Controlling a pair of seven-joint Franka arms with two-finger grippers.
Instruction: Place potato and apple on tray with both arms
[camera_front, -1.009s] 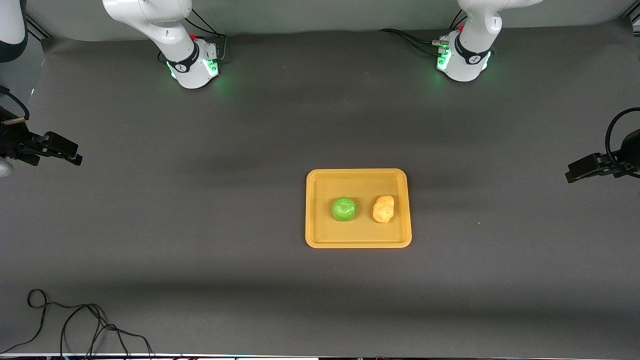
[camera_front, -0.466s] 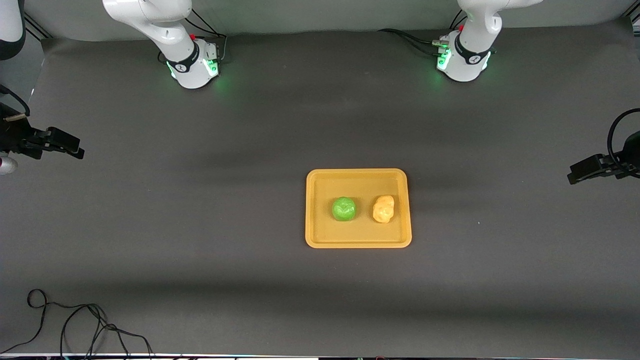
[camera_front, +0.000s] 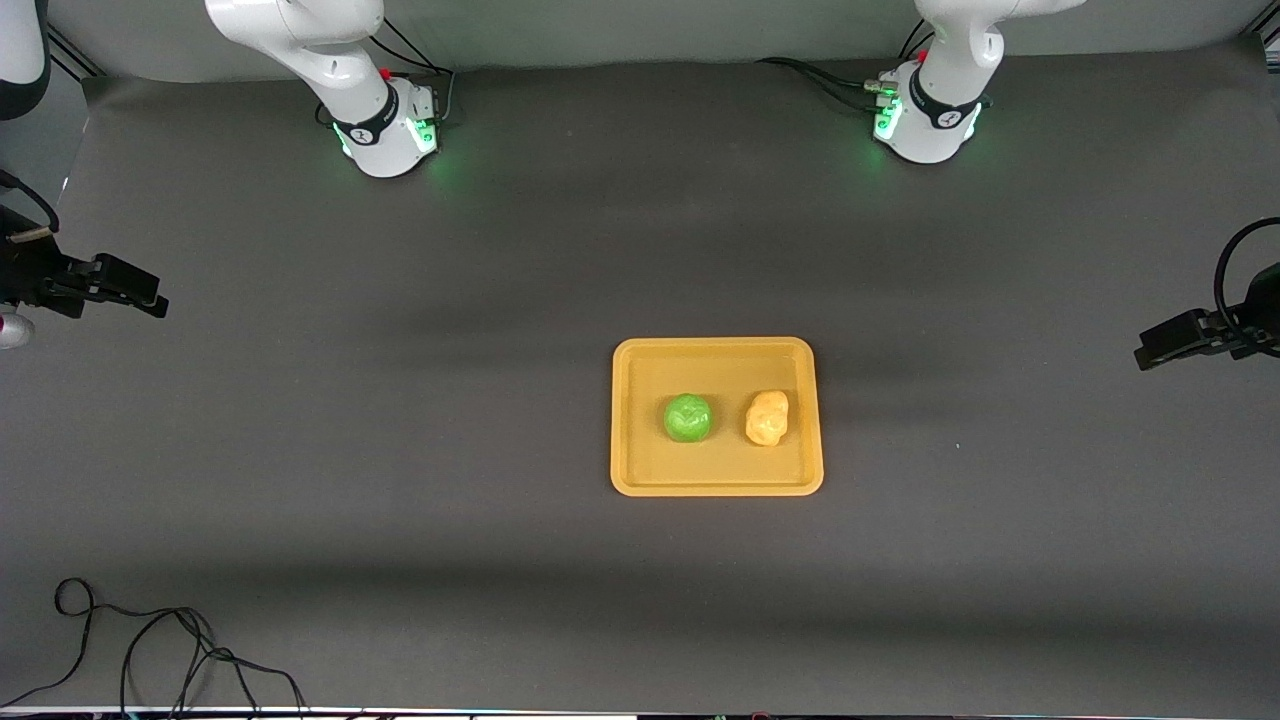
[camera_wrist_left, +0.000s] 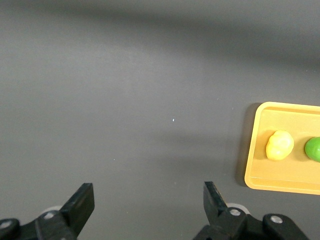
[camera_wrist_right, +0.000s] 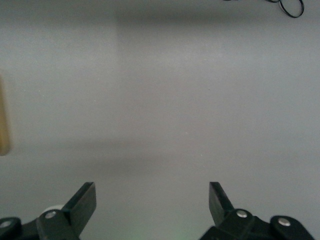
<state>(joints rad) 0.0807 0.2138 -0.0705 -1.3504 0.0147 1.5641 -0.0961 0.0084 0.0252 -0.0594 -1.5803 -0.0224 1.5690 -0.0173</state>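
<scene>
The orange-yellow tray (camera_front: 716, 484) lies in the middle of the table. The green apple (camera_front: 688, 417) and the lumpy yellow-tan potato (camera_front: 767, 417) lie side by side in it, the potato toward the left arm's end. The left wrist view shows the tray (camera_wrist_left: 272, 182), potato (camera_wrist_left: 279, 145) and apple (camera_wrist_left: 314, 149) too. My left gripper (camera_front: 1150, 352) is open and empty in the air over the left arm's end of the table; it also shows in the left wrist view (camera_wrist_left: 148, 197). My right gripper (camera_front: 148, 296) is open and empty over the right arm's end, also seen in the right wrist view (camera_wrist_right: 152, 196).
A black cable (camera_front: 150, 640) lies coiled on the dark mat near the front corner at the right arm's end. The cable (camera_wrist_right: 290, 6) and a sliver of the tray (camera_wrist_right: 3, 120) show in the right wrist view.
My right gripper has drawn back a little toward the arms' bases over its end of the table. My left gripper has stayed in place. The apple, potato and tray have not moved.
</scene>
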